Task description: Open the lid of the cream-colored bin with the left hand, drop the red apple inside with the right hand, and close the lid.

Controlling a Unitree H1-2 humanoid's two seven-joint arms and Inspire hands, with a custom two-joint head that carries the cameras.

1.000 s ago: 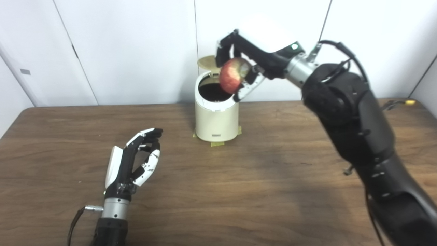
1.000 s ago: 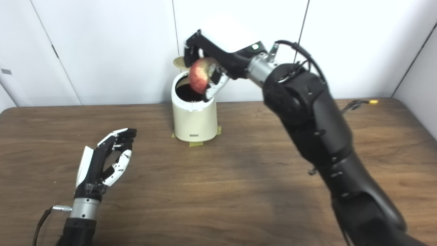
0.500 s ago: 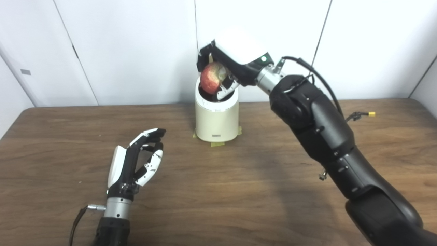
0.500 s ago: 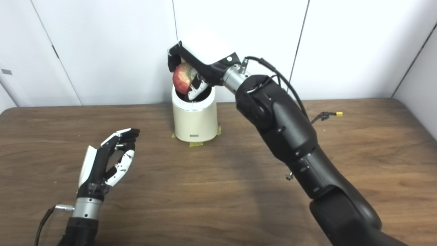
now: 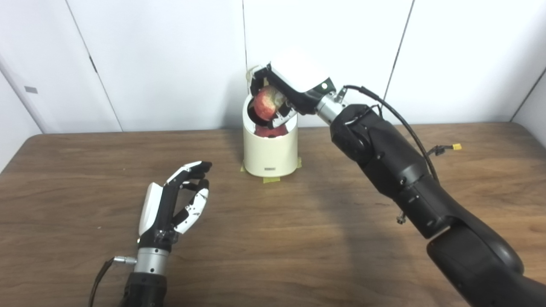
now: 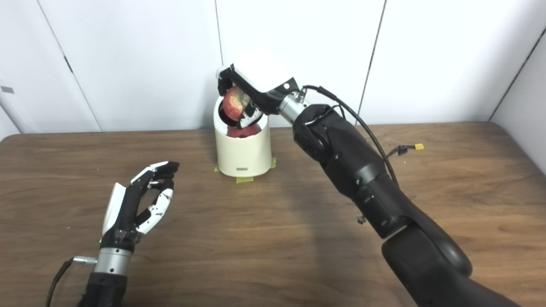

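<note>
Came down and leftward since a second before: black-and-white right hand (image 5: 285,91), from a spot high and to the right of the bin to one directly over its mouth. Stayed clamped around the round red apple (image 5: 265,105), fingers curled over the top and thumb under, fruit sitting at rim level of the cream-colored cylindrical plastic bin (image 5: 270,149). Showed a red patch lower down inside the opening, most likely a reflection of the fruit on the inner wall; could not tell for certain. Lid hidden behind the hand, presumably swung up at the back.

Key relation: apple straight above the opening, nothing between fruit and cavity, so release judged to need only spread fingers, no further sideways travel. Some risk of the fruit catching the near rim, since the thumb reached close to it.

Left hand (image 5: 177,204) waited low over the brown wooden table (image 5: 341,238), well apart from the bin, upright, fingers loosely bent yet parted, holding nothing; farther hand from the bin and its lid
</note>
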